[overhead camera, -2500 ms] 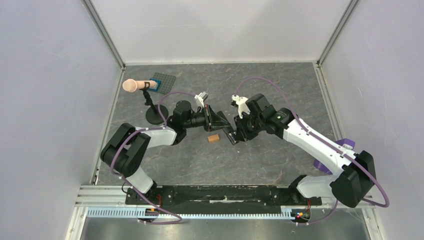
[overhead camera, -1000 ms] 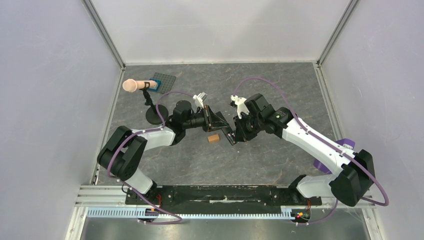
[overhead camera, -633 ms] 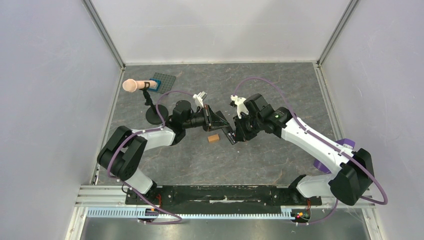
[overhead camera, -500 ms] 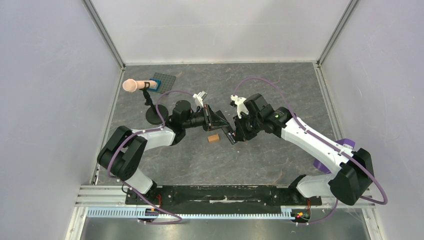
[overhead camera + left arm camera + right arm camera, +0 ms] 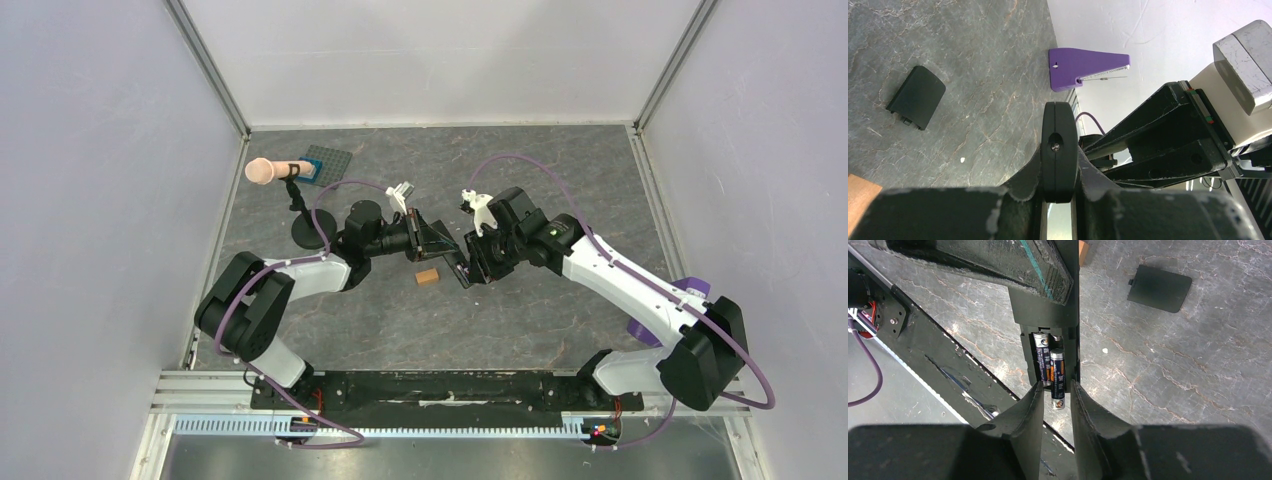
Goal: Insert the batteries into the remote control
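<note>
Above grey table (image 5: 400, 330), left hand (image 5: 1059, 186) clamps remote control (image 5: 1059, 140).

Remote control (image 5: 1044, 310): slim black bar, clamped in the left gripper (image 5: 1059, 175), held in the air, battery bay open.
First battery (image 5: 1042, 360): dark, orange band, seated lengthwise in the bay.
Second battery (image 5: 1058, 380): alongside the first, one end jutting past the bay's edge.
</note>
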Controlling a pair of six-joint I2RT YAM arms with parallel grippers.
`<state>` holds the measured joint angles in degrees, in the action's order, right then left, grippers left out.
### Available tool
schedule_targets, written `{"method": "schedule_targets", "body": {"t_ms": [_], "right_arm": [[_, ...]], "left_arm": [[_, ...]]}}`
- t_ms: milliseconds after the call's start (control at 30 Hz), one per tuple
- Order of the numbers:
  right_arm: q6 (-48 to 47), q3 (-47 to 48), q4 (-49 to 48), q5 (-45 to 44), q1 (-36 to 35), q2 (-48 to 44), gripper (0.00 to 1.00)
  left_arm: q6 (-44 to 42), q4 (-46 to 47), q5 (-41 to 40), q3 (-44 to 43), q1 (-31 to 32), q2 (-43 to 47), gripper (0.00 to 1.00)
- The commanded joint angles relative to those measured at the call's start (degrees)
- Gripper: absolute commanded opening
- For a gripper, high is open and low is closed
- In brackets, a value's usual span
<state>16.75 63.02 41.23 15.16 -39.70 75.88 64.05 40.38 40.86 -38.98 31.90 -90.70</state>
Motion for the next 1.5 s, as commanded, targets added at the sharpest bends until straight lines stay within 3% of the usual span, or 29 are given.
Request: {"method": "schedule_targets", "body": {"t_ms": [0, 467, 567, 767, 933, 1233, 1467], "right_arm": [[1.0, 0.8, -1.1, -0.2, -0.3, -0.5, 0.3], [4.9, 4.0, -2.1, -0.6, -0.2, -4.8, 0.5], [5.5, 4.6, -2.6, -1.2, -0.3, -6.6, 0.6], [9.1, -0.6, -9.6, -2.8, -0.3, -13.2, 0.73], [18.0, -8.2, -21.5, -3.4, -0.3, -20.8, 0.82], [32.6, -22.5, -44.6, -11.0, -0.3, -34.7, 0.79], [34.9, -24.9, -48.0, -13.7, -0.3, -38.2, 0.77]], "left_arm": [[2.8, 5.3, 1.3, -0.4, 0.2, 0.8, 0.02], [5.0, 5.0, 1.3, -0.5, 0.2, 2.9, 0.02], [6.2, 5.0, 1.2, -0.5, 0.2, 3.2, 0.02], [10.8, 5.3, 0.5, -1.1, 0.2, 4.8, 0.02], [16.0, 5.1, -1.0, -1.0, 0.2, 6.8, 0.02], [29.6, 11.3, -3.7, 0.0, 0.3, 8.9, 0.02], [34.0, 11.3, -5.5, -1.2, 0.4, 10.4, 0.02]]}}
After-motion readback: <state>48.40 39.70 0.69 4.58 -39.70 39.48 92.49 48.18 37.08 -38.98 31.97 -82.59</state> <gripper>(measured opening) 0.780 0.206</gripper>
